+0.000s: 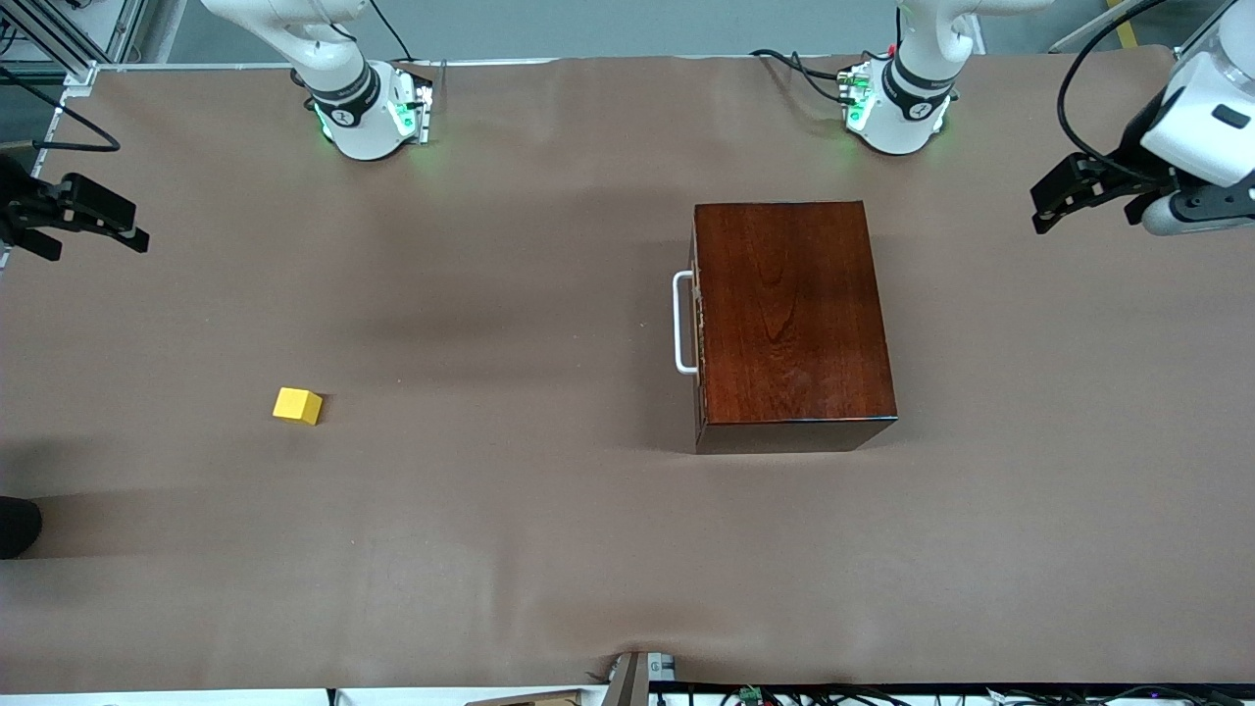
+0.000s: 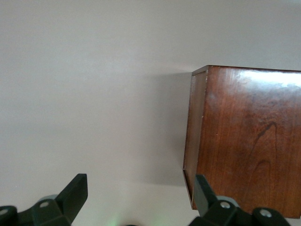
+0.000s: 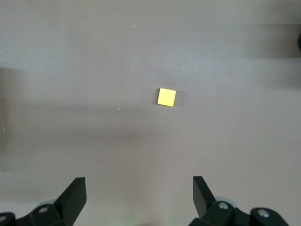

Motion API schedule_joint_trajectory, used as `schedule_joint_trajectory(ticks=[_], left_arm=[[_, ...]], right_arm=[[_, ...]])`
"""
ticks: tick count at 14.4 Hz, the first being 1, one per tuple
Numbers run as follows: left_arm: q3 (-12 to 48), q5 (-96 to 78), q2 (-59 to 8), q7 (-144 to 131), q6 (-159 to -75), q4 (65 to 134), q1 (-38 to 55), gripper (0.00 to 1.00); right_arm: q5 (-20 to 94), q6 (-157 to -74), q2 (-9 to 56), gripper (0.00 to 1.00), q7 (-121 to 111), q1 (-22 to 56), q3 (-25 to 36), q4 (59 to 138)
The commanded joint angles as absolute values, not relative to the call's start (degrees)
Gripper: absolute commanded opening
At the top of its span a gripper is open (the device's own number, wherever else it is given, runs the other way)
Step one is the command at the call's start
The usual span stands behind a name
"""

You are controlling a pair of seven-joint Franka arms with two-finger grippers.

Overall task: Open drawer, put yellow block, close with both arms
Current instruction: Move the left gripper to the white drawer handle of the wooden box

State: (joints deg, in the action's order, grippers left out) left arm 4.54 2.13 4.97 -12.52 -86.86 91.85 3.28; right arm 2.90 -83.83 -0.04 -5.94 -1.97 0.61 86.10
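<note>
Yellow block (image 1: 297, 405) sits alone on the counter (image 1: 510, 549), toward the right arm's end, nearer the front camera than the drawer handle (image 1: 682, 323) and well apart from it. Drawer (image 1: 697, 324) fully shut in the wooden box (image 1: 792, 314). Right claw (image 1: 103, 224) up over the counter's edge, fingers spread, empty. Left claw (image 1: 1064, 201) up at the left arm's end, fingers spread, empty. Judgement: nothing done yet; opening, loading the block and closing all remain.
</note>
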Motion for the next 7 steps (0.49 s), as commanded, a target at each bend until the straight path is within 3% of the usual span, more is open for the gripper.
schedule_joint_trajectory(ticks=[1, 7], left_arm=[[4.66, 1.32, 4.92, -11.16, -85.52, 90.62, 2.2, 1.0], [4.83, 1.76, 2.38, -12.3, -85.52, 88.24, 2.9, 1.0]], right_arm=[[2.28, -83.58, 0.53, 1.0, -5.63, -2.37, 0.35, 84.99], [2.29, -83.58, 1.32, 1.0, -5.98, -2.55, 0.44, 84.99]])
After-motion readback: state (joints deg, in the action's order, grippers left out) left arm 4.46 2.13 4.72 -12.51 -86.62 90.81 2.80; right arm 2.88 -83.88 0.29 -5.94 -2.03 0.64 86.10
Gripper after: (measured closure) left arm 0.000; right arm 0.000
